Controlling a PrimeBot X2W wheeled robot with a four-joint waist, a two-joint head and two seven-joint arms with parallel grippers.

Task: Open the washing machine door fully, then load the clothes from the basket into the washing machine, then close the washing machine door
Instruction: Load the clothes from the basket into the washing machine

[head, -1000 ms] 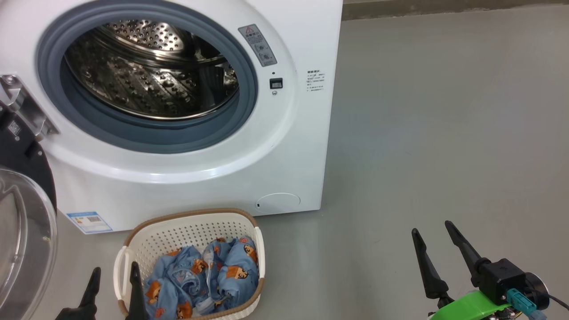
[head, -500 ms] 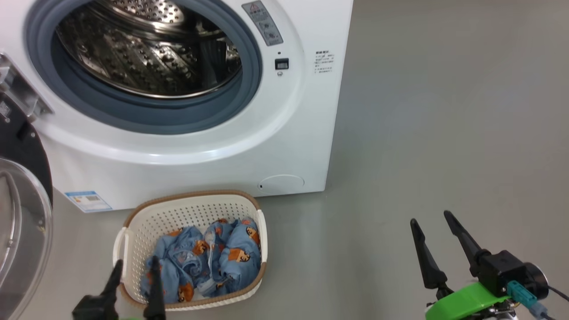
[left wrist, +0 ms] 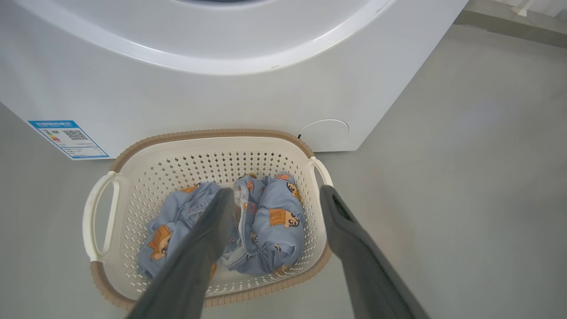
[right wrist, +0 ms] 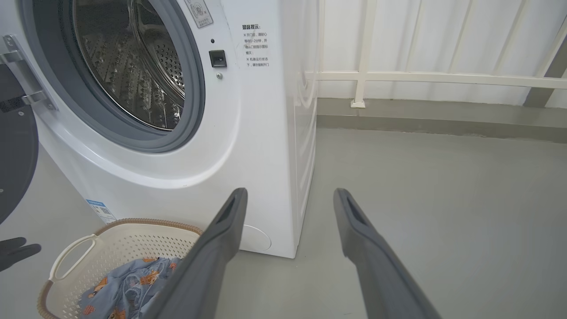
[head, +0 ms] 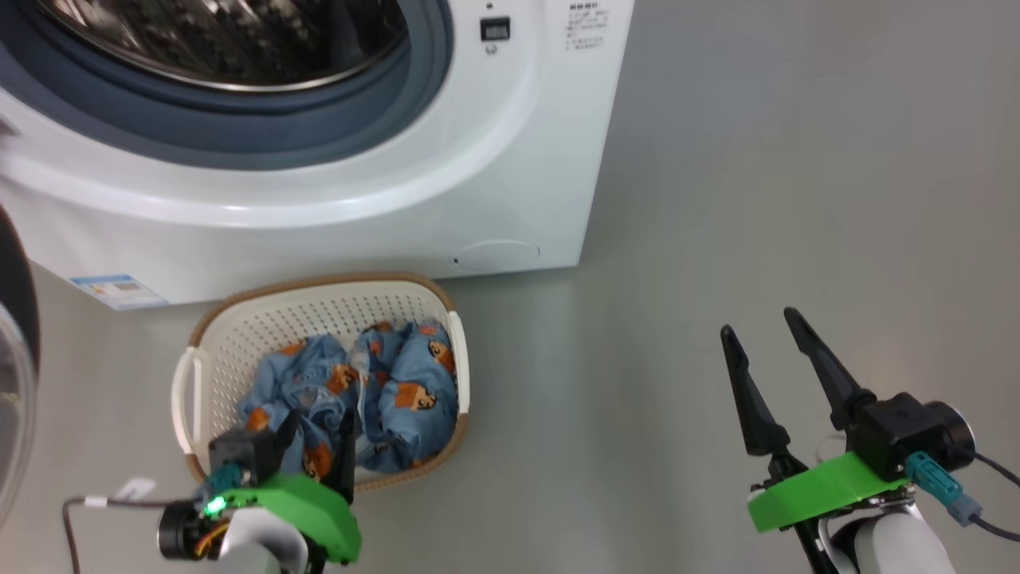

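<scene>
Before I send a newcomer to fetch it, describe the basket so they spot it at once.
Find the white washing machine with its round drum opening. On the grey floor in front of it stands the basket, small, cream-white and perforated. Its brown woven-look rim, white side handles and the blue bear-print clothes inside set it apart.

We're watching the washing machine [head: 510, 159], white and boxy, standing with its mouth gaping, and its grey gasket [right wrist: 195, 88] and perforated steel drum [right wrist: 133, 75] are showing. The washing machine door [right wrist: 15, 155] is hanging swung wide open at the left. Just in front of the machine the basket [head: 319, 285] is sitting upright, cream with a brown rim. The clothes [head: 398, 391] are lying crumpled inside, light blue with orange bears.
</scene>
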